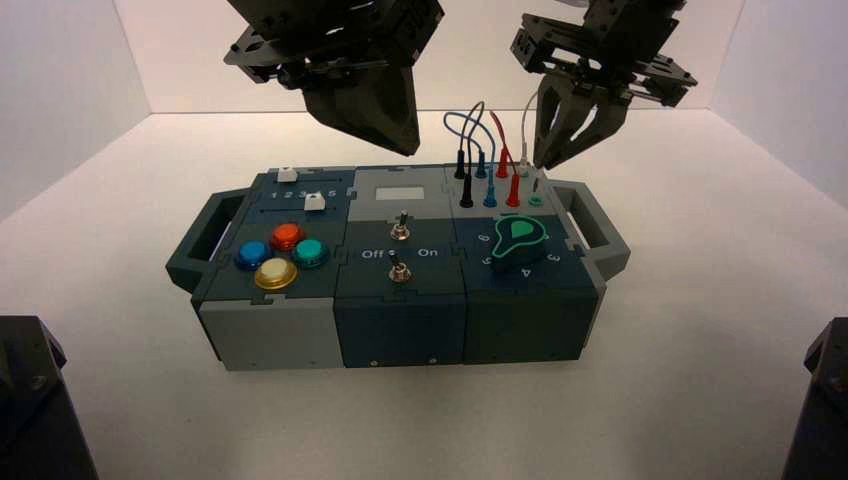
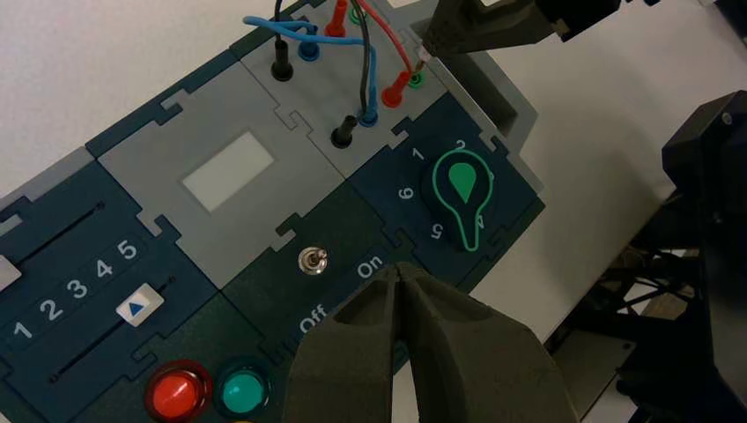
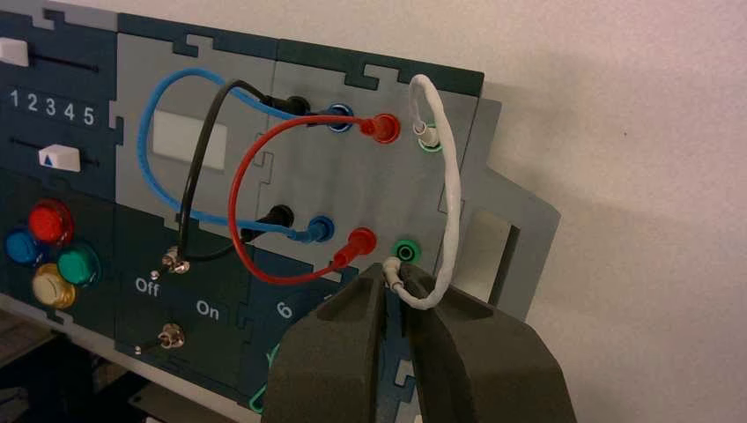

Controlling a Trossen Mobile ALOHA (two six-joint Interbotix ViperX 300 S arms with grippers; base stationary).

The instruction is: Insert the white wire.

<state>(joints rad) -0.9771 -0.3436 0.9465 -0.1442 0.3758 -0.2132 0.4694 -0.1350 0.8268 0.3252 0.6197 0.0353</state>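
The white wire (image 3: 449,189) arches over the box's right rear panel. One plug sits in the far green socket (image 3: 429,136). My right gripper (image 3: 395,275) is shut on the wire's free plug (image 3: 394,272) and holds it just short of the near green socket (image 3: 404,250), which is empty. In the high view the right gripper (image 1: 541,160) hangs over the socket panel, with the white wire (image 1: 524,118) rising beside it. My left gripper (image 2: 401,270) is shut and empty, held above the toggle switches; it also shows in the high view (image 1: 408,148).
Red (image 3: 238,189), blue (image 3: 163,167) and black (image 3: 198,167) jumper wires fill the neighbouring sockets. A green knob (image 1: 518,238) lies in front of them. Two toggle switches (image 1: 399,229), coloured buttons (image 1: 285,237) and sliders (image 1: 316,203) lie to the left. The box handle (image 1: 592,222) juts right.
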